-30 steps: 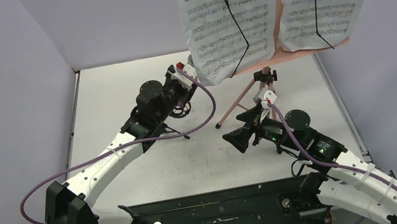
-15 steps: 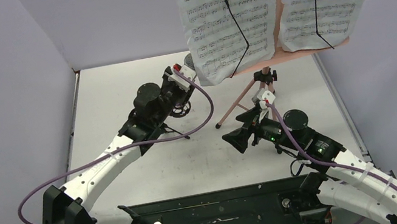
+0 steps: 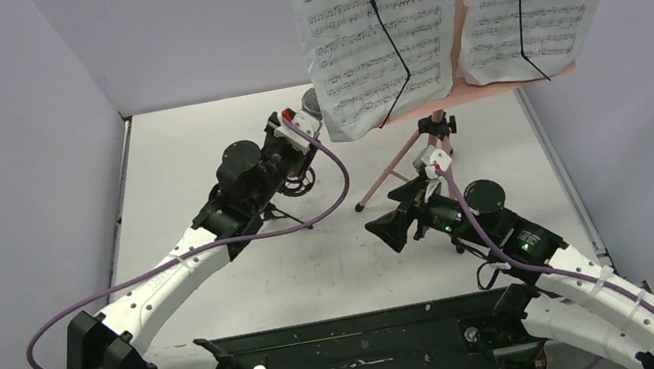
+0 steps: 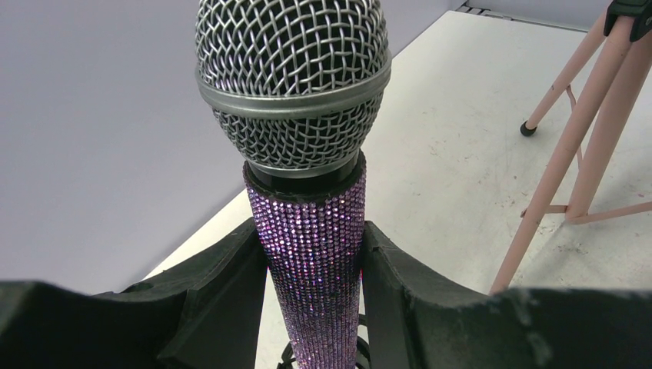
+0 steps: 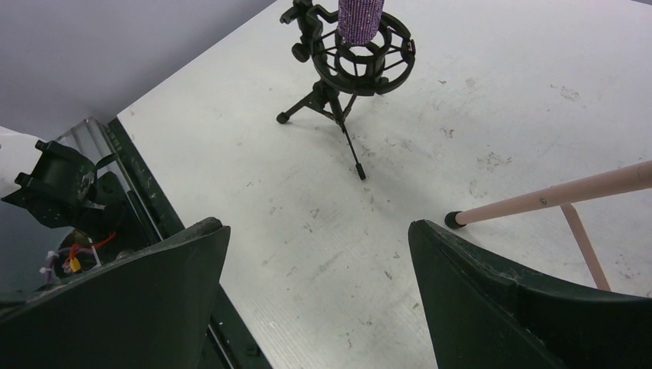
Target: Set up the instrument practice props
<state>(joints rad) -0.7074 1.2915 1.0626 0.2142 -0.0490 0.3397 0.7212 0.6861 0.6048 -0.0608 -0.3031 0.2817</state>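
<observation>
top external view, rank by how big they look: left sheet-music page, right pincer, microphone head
1. left sheet-music page, largest, though it is raised nearer the camera, which inflates it
2. right pincer
3. microphone head, smallest, only partly visible

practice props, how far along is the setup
Done: the pink music stand stands with sheet-music pages on it. In hand: the left gripper clamps the microphone, whose purple body is above the black mic stand's ring. Left: lower the microphone into the ring, let go and back away. The right gripper is open and empty.
</observation>
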